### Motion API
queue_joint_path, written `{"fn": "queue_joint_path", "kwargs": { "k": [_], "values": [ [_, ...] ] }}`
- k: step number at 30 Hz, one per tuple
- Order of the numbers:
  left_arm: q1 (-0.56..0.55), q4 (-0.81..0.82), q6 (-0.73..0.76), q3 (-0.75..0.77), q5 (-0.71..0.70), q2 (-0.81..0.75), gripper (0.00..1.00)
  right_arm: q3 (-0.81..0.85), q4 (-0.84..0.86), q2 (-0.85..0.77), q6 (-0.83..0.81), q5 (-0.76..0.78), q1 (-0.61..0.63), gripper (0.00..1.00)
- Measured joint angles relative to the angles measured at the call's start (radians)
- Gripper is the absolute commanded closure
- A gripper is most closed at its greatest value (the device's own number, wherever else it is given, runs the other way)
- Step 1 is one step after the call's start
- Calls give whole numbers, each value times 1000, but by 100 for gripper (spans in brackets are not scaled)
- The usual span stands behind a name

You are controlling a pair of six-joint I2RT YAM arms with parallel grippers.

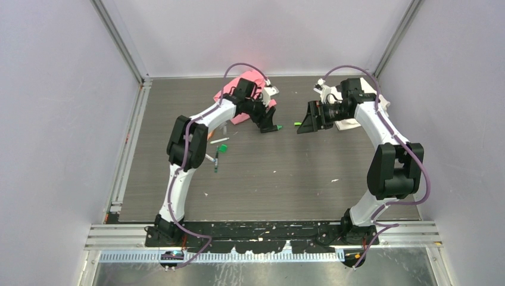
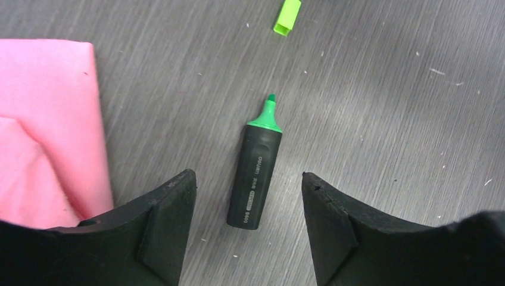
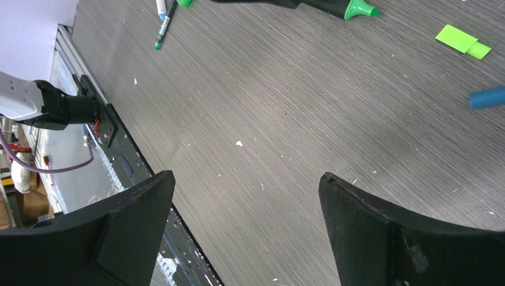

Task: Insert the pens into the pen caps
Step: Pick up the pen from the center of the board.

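Note:
A stubby black highlighter (image 2: 255, 173) with a bare green tip lies on the table between the fingers of my open left gripper (image 2: 248, 179), which hovers over its rear end without touching it. A bright green cap (image 2: 287, 16) lies just beyond its tip. In the top view the left gripper (image 1: 266, 126) and the open, empty right gripper (image 1: 305, 123) face each other with the green cap (image 1: 297, 124) between them. The right wrist view shows the highlighter tip (image 3: 357, 9), the green cap (image 3: 463, 42) and a blue cap (image 3: 487, 97) cut off by the right edge.
A pink cloth (image 1: 247, 83) lies behind the left gripper and a white cloth (image 1: 351, 98) behind the right arm. A white pen (image 1: 219, 141), a dark green pen (image 1: 217, 162) and a small green piece (image 1: 223, 148) lie near the left arm's elbow.

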Motion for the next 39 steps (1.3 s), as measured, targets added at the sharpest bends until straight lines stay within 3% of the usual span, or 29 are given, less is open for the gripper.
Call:
{"fn": "queue_joint_path", "kwargs": {
  "k": [5,18,21,25,27,31,35,39],
  "values": [
    [-18,-59,69,6,-3,27,56,0,1,3,7,-13,-7,3],
    [-92,-71,129,28,-167,70,63,5,1,31,22,-35,-8,4],
    [-105,-68,145,28,-200,70,73,6,0,31,22,-39,-8,3],
    [-123,-60,142,17,-240,61,96,6,0,31,21,-43,-8,3],
    [-129,-56,134,9,-249,55,99,6,0,30,21,-43,-8,4],
    [-131,-34,45,-42,-288,21,99,6,1,29,18,-44,-8,5],
    [-127,-18,-137,-112,-341,-32,99,3,1,22,18,-53,-8,7],
    [-102,76,-366,-274,-361,-162,99,-9,9,6,31,-86,-8,12]
  ]
}}
